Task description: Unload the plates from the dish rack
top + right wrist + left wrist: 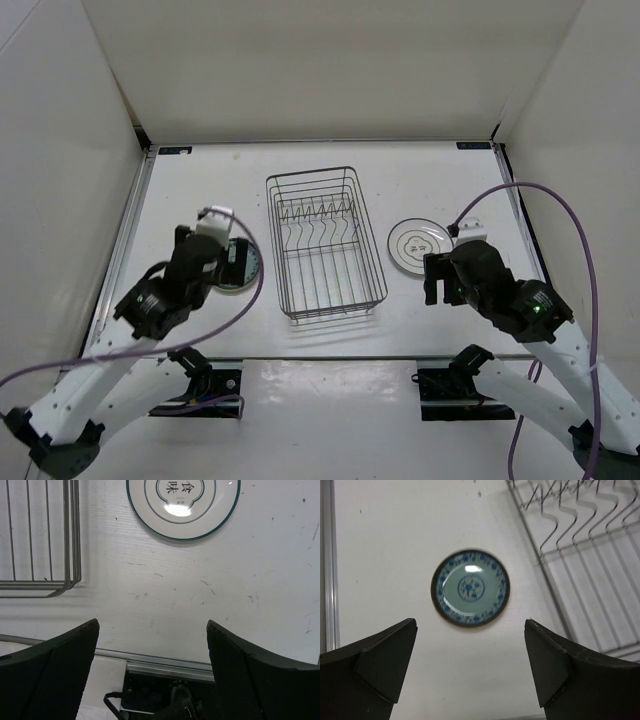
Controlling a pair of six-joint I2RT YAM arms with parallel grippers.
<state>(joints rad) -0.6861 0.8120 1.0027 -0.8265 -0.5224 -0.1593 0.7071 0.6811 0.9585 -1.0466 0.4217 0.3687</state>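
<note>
The dark wire dish rack stands at the table's middle, and no plate shows in it. A blue-patterned plate lies flat on the table to the rack's left, partly covered by my left arm in the top view. My left gripper hovers above and just short of it, open and holding nothing. A white plate with thin dark rings and centre marks lies flat to the rack's right. My right gripper is open and empty on the near side of that white plate.
The rack's wire side runs close to the right of the blue plate. Its near corner is to the left of the right gripper. The table's front rail and a cabled base lie under the right gripper. White walls enclose the table.
</note>
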